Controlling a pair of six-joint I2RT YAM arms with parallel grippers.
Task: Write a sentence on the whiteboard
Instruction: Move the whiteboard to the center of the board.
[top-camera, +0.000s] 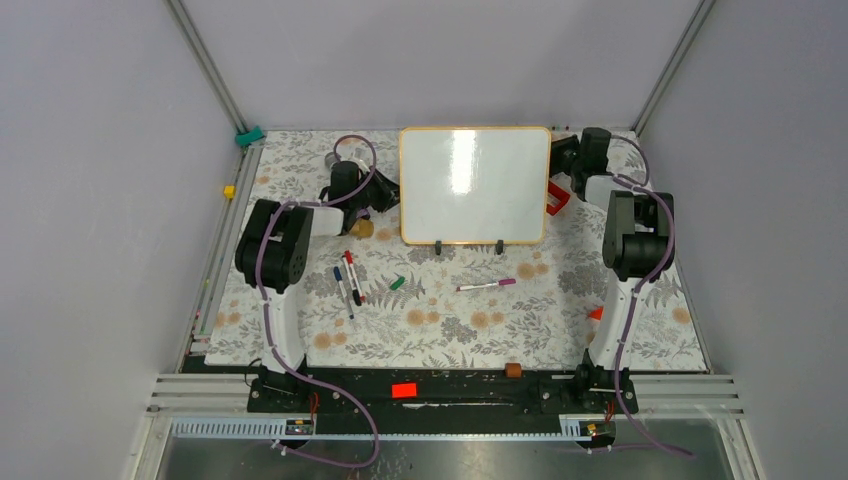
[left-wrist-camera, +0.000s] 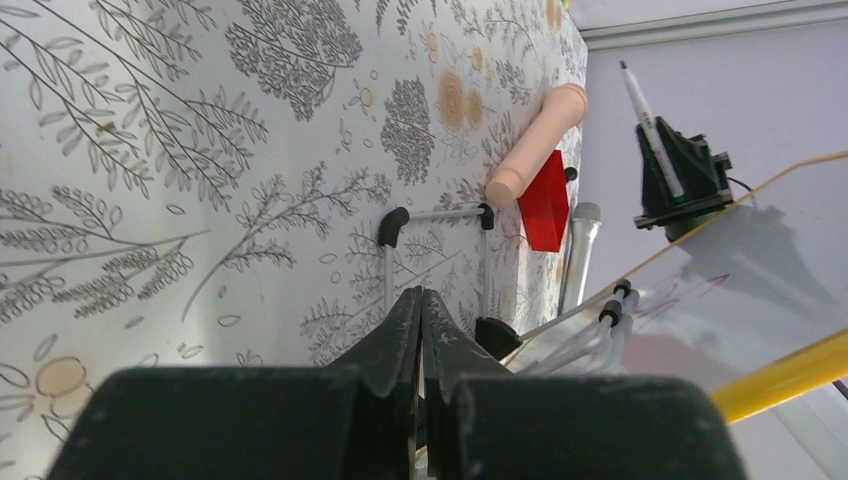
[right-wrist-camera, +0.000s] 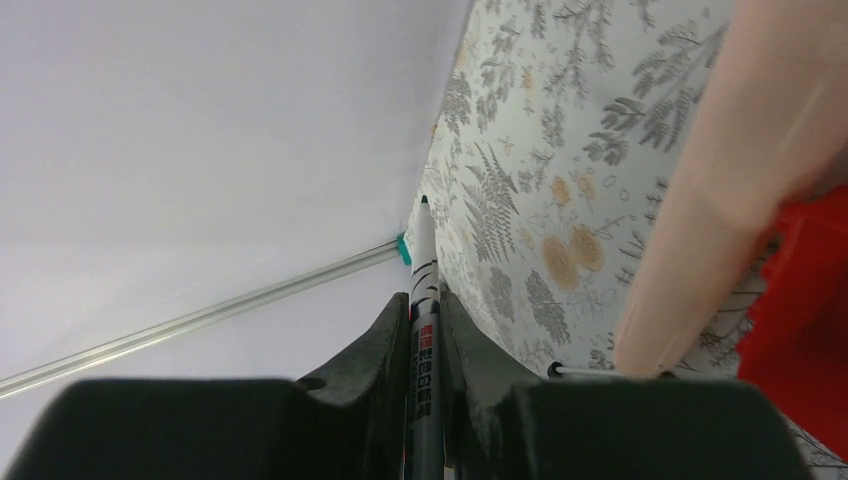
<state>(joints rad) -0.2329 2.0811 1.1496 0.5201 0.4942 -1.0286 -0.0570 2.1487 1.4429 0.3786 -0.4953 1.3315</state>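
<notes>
As seen from above, whiteboard (top-camera: 475, 185) upright on two black feet at far centre of table (top-camera: 450, 330), long axis left to right, face toward arm bases. No sentence legible on it, only glare.

Right gripper (right-wrist-camera: 424, 305) just beside board's far right corner, pinching one marker (right-wrist-camera: 423, 250). Marker's long axis directed leftward toward far left table corner, roughly along board's length rather than at its face. Board thus to left of this gripper, on the only pen-bearing arm.

Left gripper (left-wrist-camera: 421, 300) near board's left edge, fingers pressed together, nothing seen between them.

Probable requirement of coming move: tip turned round onto near face.

Count: one board; four loose markers (top-camera: 487, 285) and one green cap (top-camera: 397, 283) on table; one marker held.
</notes>
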